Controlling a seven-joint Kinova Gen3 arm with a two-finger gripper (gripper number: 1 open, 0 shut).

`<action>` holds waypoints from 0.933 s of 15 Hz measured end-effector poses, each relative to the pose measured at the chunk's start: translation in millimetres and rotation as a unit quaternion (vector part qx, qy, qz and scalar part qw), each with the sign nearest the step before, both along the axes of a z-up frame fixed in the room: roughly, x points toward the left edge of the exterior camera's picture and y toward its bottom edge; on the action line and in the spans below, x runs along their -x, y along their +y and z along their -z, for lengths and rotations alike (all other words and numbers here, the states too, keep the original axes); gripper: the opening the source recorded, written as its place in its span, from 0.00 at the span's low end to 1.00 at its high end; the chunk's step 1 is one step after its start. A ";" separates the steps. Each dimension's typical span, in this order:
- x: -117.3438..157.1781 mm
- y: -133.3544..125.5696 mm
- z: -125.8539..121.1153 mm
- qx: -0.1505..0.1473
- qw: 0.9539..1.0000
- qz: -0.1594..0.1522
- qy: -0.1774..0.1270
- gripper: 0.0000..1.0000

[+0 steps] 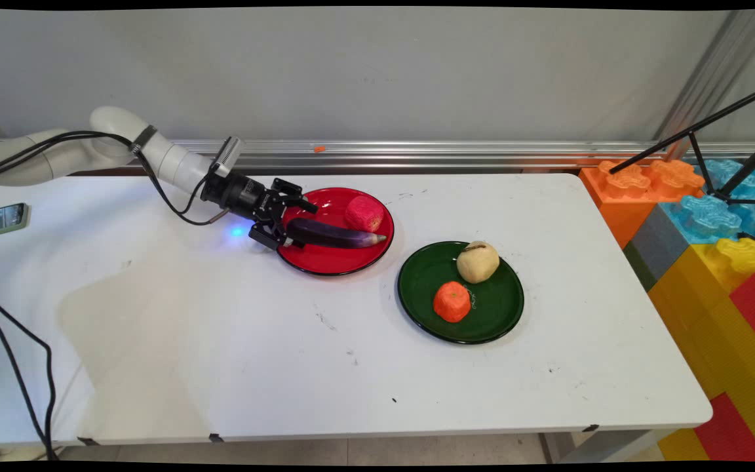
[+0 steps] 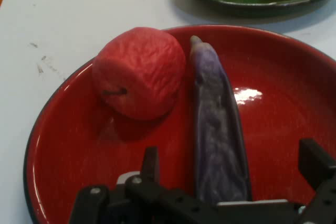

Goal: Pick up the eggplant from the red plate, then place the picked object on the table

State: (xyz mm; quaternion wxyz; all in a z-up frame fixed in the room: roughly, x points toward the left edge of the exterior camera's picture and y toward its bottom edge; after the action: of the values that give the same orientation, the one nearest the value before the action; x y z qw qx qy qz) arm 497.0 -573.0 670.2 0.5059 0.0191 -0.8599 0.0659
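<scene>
A: We start wide: the white worktop (image 1: 233, 341), then the red plate (image 1: 325, 261) and, close by to its right, the green plate (image 1: 482, 314).

B: We see the aubergine (image 2: 218, 145) lying on the red plate beside the red apple (image 2: 139, 72).

A: The end effector (image 1: 289, 226) straddles its near end, fingers spread wide, holding nothing.

B: For a clean grip, we'd judge it best to stay centred on the aubergine and clear of the apple.

Eggplant (image 2: 218, 145) base hidden behind pincer (image 2: 231, 174) linkage.
</scene>
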 end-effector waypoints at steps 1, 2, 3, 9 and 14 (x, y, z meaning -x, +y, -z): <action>0.1 -1.0 0.7 0.001 1.000 0.002 -0.002 1.00; 0.3 -1.9 1.2 0.003 1.000 0.003 -0.004 1.00; 0.4 -2.6 1.5 0.005 1.000 0.005 -0.006 0.00; 2.3 -5.4 1.3 0.014 1.000 0.015 -0.009 0.00; 5.7 -3.1 -5.6 0.015 1.000 0.019 0.001 0.00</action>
State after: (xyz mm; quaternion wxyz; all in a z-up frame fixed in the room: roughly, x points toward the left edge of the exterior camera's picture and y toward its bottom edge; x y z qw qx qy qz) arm 491.3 -576.1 675.8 0.5080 -0.0045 -0.8585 0.0692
